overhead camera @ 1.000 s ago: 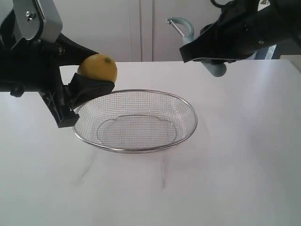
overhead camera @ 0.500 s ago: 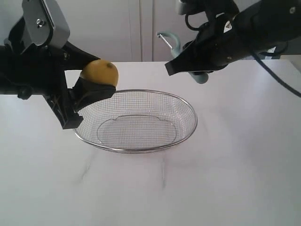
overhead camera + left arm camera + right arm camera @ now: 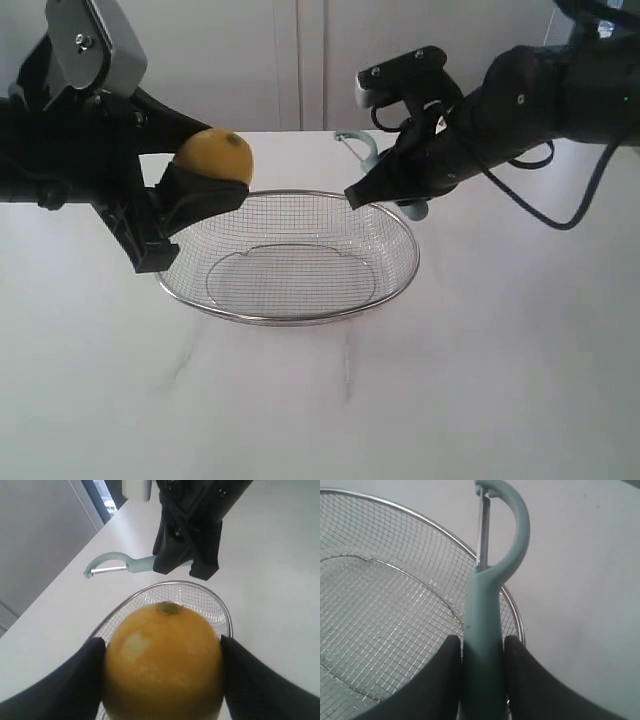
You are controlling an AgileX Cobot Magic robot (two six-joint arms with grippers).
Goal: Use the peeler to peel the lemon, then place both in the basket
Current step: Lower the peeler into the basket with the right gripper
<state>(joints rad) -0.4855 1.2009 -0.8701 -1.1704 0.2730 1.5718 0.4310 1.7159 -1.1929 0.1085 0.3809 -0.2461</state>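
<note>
Ideally, with left fingers (image 3: 75, 680) clamped on the lemon (image 3: 212, 157) above the basket (image 3: 290, 320) and right fingers (image 3: 440, 680) pinching the peeler (image 3: 485, 630), lay the blade (image 3: 484, 530) flat and stroke lightly.

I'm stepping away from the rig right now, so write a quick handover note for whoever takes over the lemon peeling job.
Left gripper: shut on the lemon, held in the air by the basket's left rim.
Right gripper: shut on the peeler's handle, blade end out, above the basket's far right rim.
Basket: on the table, nothing in it.
Done: both things are picked up. A pale patch shows on the lemon's skin; how much is peeled cannot be told.
Left: finish any peeling, then put lemon and peeler in the basket.
</note>
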